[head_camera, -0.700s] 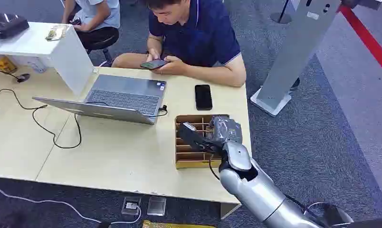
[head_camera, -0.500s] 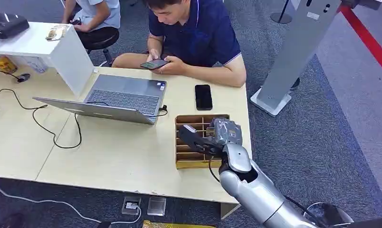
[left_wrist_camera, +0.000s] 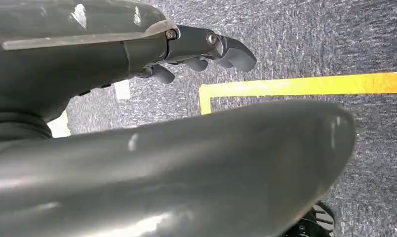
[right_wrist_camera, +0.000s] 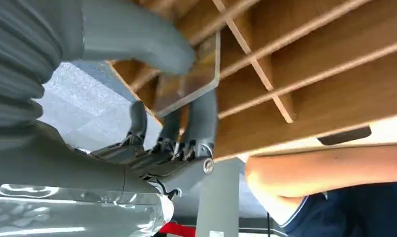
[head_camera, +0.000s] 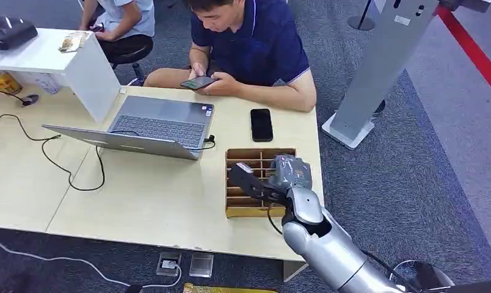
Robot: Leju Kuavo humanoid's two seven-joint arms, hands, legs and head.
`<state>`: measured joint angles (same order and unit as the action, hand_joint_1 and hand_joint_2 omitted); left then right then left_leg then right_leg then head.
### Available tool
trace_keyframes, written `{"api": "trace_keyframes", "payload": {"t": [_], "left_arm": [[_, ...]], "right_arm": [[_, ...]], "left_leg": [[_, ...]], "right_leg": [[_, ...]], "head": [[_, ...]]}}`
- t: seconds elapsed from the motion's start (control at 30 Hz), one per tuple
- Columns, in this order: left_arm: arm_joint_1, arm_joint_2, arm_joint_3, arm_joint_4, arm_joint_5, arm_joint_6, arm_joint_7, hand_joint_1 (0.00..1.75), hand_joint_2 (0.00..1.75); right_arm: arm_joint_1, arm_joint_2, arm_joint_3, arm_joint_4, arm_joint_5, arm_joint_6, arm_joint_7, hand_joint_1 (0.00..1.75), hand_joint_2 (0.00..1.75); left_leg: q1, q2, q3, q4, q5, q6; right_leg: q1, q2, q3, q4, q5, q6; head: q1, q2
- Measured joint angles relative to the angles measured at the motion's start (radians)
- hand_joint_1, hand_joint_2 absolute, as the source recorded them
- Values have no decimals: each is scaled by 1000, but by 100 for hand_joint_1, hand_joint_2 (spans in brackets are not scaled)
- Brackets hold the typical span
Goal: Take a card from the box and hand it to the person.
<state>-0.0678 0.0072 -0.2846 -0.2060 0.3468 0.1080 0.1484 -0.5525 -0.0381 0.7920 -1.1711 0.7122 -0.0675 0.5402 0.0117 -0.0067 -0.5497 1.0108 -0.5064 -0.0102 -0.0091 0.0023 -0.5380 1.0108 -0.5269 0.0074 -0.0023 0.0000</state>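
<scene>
one card (right_wrist_camera: 189, 81) pinched in right hand (right_wrist_camera: 152, 123), wrist view, above box (head_camera: 246, 204)

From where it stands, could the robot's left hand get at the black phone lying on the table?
Probably not. The left hand hangs over the carpet, and the black phone lies beyond the box, with the right hand between.

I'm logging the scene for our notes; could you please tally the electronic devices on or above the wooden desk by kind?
Laptops: 1, the grey laptop.
Phones: 2, the black phone lying on the desk and the phone in the person's hands.
Total: 3.
</scene>
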Motion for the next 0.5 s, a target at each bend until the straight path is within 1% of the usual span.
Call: {"api": "trace_keyframes", "payload": {"t": [0.17, 0.2, 0.23, 0.4, 0.43, 0.5], "left_arm": [[0, 0, -5, 0, 0, -3, -1, 0, 0], [0, 0, -9, 0, 0, -3, -2, 0, 0], [0, 0, -11, 0, 0, -4, -2, 0, 0], [0, 0, -12, 0, 0, -4, -2, 0, 0], [0, 0, -23, 0, -1, -3, -5, 0, 0], [0, 0, -26, 0, -10, 3, -5, 0, 0]], "right_arm": [[7, -4, -14, -8, 11, -1, 1, 140, 175], [8, -5, -14, -10, 13, -1, 1, 147, 175], [11, -6, -15, -12, 13, -1, 1, 169, 175], [12, -6, -16, -13, 13, -1, 1, 169, 175], [18, -9, -21, -24, 16, -5, 1, 175, 175], [18, -11, -21, -26, 18, -5, 1, 175, 175]], "left_leg": [[0, 0, 0, 0, 0, 0], [0, 0, 0, 0, 0, 0], [0, 0, 0, 0, 0, 0], [0, 0, 0, 0, 0, 0], [0, 0, 1, 0, 0, 0], [0, 0, 2, 0, 0, 0]], "right_leg": [[0, 0, 0, 0, 0, 0], [0, 0, 0, 0, 0, 0], [0, 0, 0, 0, 0, 0], [0, 0, 0, 0, 0, 0], [0, 0, 1, 0, 0, 0], [0, 0, 1, 0, 0, 0]], "head": [[0, 0], [0, 0], [0, 0], [0, 0], [0, 0], [0, 0]]}}
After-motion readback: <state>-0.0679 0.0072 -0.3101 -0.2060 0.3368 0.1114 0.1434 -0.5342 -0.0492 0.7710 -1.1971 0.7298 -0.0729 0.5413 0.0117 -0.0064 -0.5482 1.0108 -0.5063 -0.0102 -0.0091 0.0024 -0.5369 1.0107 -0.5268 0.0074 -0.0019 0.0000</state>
